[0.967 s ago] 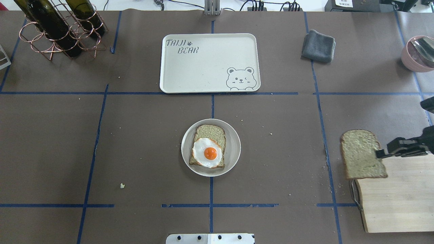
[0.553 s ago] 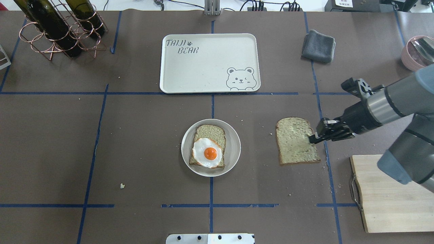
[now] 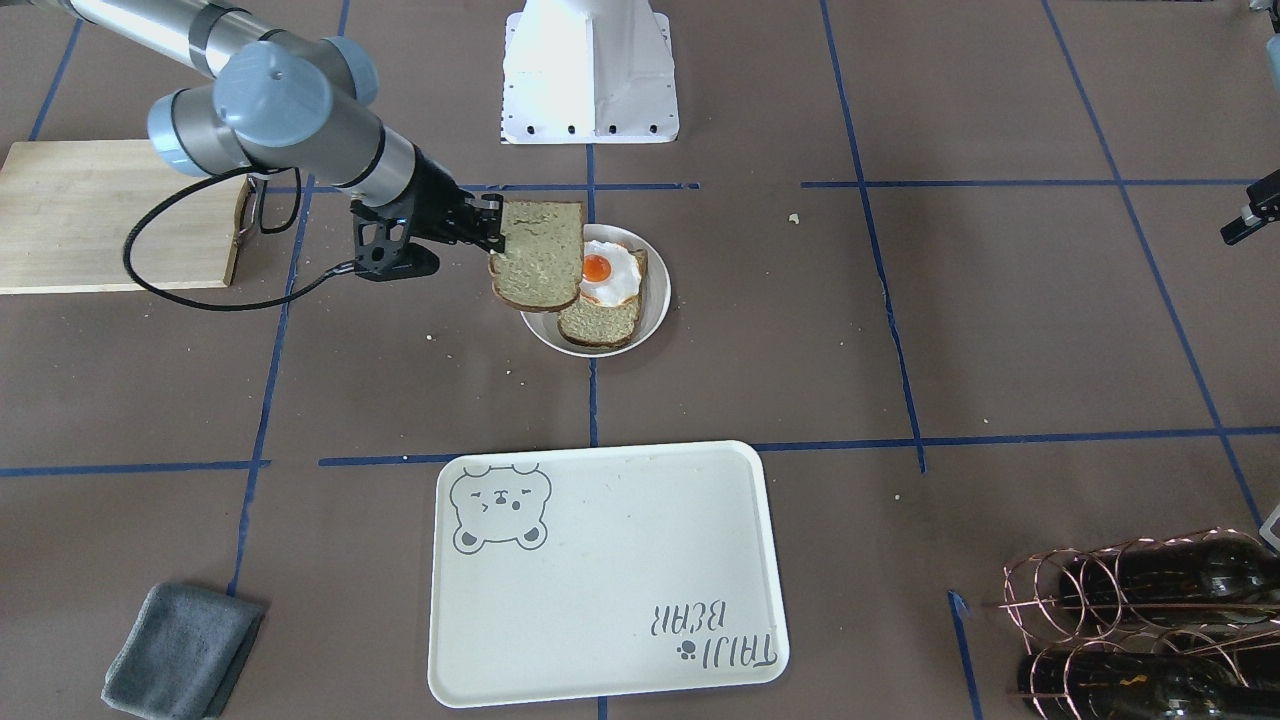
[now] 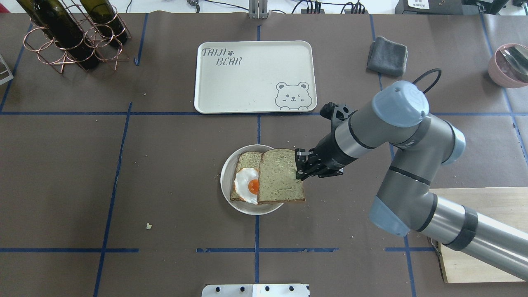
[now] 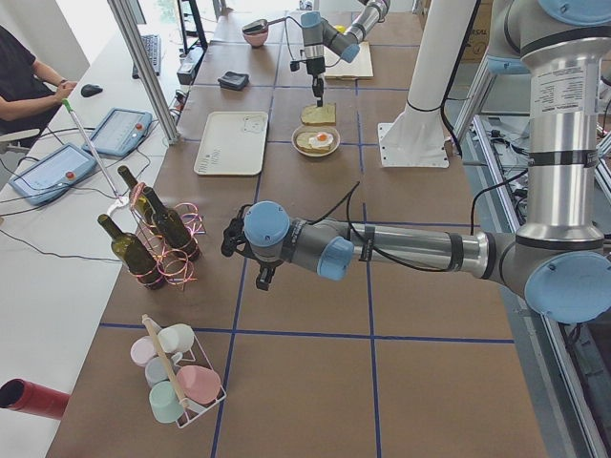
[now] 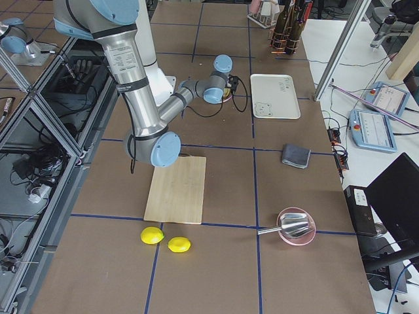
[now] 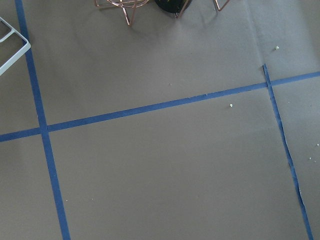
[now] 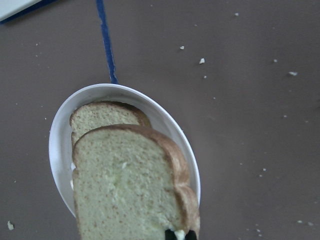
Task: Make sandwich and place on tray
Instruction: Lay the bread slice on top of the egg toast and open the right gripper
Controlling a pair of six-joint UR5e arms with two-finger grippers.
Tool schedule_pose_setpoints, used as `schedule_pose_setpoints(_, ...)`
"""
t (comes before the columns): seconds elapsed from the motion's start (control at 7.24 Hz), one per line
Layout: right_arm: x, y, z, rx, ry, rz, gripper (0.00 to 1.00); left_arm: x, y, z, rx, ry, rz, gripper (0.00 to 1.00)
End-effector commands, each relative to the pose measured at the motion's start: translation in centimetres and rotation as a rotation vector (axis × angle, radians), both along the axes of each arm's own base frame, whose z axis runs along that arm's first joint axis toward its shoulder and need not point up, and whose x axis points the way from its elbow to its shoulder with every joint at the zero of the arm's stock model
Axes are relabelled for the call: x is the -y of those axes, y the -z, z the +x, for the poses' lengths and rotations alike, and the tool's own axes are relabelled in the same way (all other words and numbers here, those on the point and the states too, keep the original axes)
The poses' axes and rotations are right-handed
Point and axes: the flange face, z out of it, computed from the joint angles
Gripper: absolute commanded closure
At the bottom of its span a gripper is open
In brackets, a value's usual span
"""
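Progress: my right gripper (image 4: 298,170) pinches a tan crusted bread slice (image 4: 280,176) over the egg-topped slice (image 4: 248,159) on a round white plate (image 4: 225,181); stacking and cream bear-print tray (image 4: 251,82) transfer remain, I judge.

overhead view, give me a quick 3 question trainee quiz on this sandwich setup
1. True or false: bread already lies on the tray.
2. The top bread slice is: A on the tray, B held by the right gripper, C lying flat on the fried egg.
3. Fill in: the fried egg sits on the bottom bread slice on the round white ____.

Key: 1 false; 2 B; 3 plate.
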Motion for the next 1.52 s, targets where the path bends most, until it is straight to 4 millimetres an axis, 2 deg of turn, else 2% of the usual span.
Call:
schedule_pose_setpoints(0.0,-0.1,2.1,-4.3,-0.024,-0.048,-0.039,1.0,0.0,-0.1,0.0,0.0,-0.001,-0.001,0.0)
schedule_pose_setpoints(0.69,-1.1,1.9,-5.6,-0.037,-0.119,-0.103,1.0,0.0,0.0,0.0,0.0,-0.001,0.0,0.0)
schedule_pose_setpoints(1.24,-1.1,1.9,-5.7,-0.037,-0.119,-0.102,1.0,0.0,-0.1,0.1,0.0,-0.003,0.0,0.0)
schedule_pose_setpoints(1.38,-1.1,1.9,-5.7,-0.037,-0.118,-0.101,0.84,0.0,-0.1,0.1,0.0,-0.003,0.0,0.0)
